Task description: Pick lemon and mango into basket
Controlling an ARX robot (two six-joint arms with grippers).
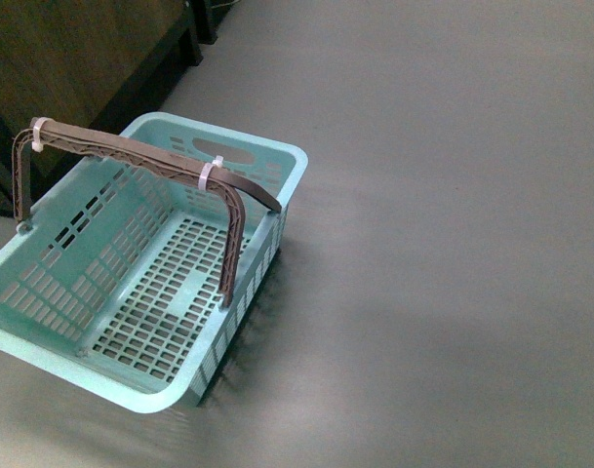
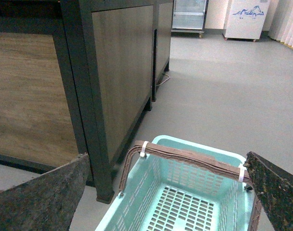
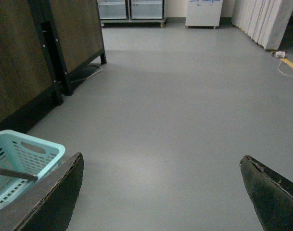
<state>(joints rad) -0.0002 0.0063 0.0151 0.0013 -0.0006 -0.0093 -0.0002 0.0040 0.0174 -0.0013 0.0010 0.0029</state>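
The light teal basket (image 1: 53,310) stands on the grey floor at the left of the front view, empty, its brown handle (image 1: 131,154) raised with white zip ties. It also shows in the left wrist view (image 2: 184,202) and partly in the right wrist view (image 3: 31,154). My left gripper (image 2: 168,161) is open above the basket, its fingers wide apart with nothing between them. My right gripper (image 3: 160,161) is open and empty over bare floor to the right of the basket. The lemon and the mango are out of view. Neither arm shows in the front view.
A dark-framed wooden cabinet (image 2: 112,72) stands close behind and left of the basket; it shows in the front view (image 1: 72,58) too. Glass-door fridges (image 3: 129,9), a white chest freezer (image 2: 242,17) and curtains (image 3: 261,19) line the far wall. Grey floor (image 1: 453,244) spreads to the right.
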